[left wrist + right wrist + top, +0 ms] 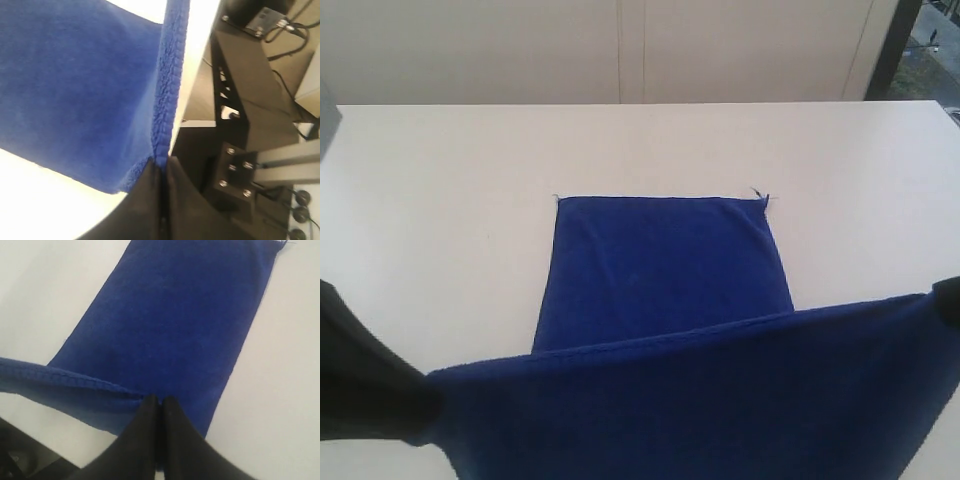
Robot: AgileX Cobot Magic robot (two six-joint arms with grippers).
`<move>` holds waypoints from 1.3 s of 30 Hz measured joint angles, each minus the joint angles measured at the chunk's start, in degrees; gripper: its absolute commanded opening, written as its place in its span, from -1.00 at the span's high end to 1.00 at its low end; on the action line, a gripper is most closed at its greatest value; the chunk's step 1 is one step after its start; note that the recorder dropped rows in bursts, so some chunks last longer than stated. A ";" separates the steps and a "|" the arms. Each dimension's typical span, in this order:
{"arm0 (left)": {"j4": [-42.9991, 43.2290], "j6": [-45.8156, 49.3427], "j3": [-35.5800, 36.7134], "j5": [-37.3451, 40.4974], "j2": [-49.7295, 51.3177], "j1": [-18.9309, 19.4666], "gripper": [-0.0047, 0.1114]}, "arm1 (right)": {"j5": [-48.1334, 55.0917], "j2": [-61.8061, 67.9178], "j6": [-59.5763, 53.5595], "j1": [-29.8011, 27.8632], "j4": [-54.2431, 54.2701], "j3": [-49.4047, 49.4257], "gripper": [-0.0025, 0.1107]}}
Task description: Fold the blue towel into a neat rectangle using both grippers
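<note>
The blue towel (660,265) lies with its far half flat on the white table (440,200), and its near edge (720,380) is lifted and stretched taut across the front. My left gripper (420,405) is shut on the towel's near left corner (165,125); the jaws (162,167) pinch the hemmed edge. At the right edge of the exterior view, my right gripper (948,298) holds the other raised corner. Its black jaws (159,401) are shut on the hem (75,377), above the flat part of the towel (185,320). A loose thread (760,193) sticks up at the far right corner.
A pale wall with panel seams (630,50) runs behind the table. A dark shape (328,120) sits at the far left edge. The left wrist view shows the black frame with bolts (235,170) and cables (300,210) beside the table.
</note>
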 measured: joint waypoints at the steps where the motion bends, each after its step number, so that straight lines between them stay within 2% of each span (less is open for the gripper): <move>1: 0.29 0.00 0.59 -1.32 0.35 0.00 0.92 | -1.00 0.00 0.00 0.00 -0.10 0.76 0.96; 6: 0.77 0.00 4.33 -8.30 2.43 0.00 0.92 | -7.13 1.89 0.00 0.00 -0.24 4.84 0.96; 14: 4.20 0.00 10.66 -24.39 5.50 0.00 0.92 | -17.25 10.28 0.00 0.00 -3.11 6.14 0.96; 24: 12.64 0.00 11.75 -40.18 15.45 0.00 0.92 | -30.08 25.69 0.00 0.00 -7.66 6.14 0.96; 31: 18.32 0.00 8.12 -40.96 20.19 0.23 0.92 | -35.64 31.03 0.00 0.00 -10.63 6.14 0.96; 35: 19.29 0.10 3.03 -40.07 20.69 3.39 0.92 | -37.88 31.51 1.56 0.00 -15.08 5.16 0.96; 36: 19.40 0.10 2.50 -40.07 21.88 4.97 0.92 | -39.49 32.42 2.79 0.00 -16.94 4.94 0.96; 39: 19.40 0.86 2.41 -40.45 24.65 6.23 0.92 | -41.96 34.90 4.36 -0.20 -19.10 4.94 0.96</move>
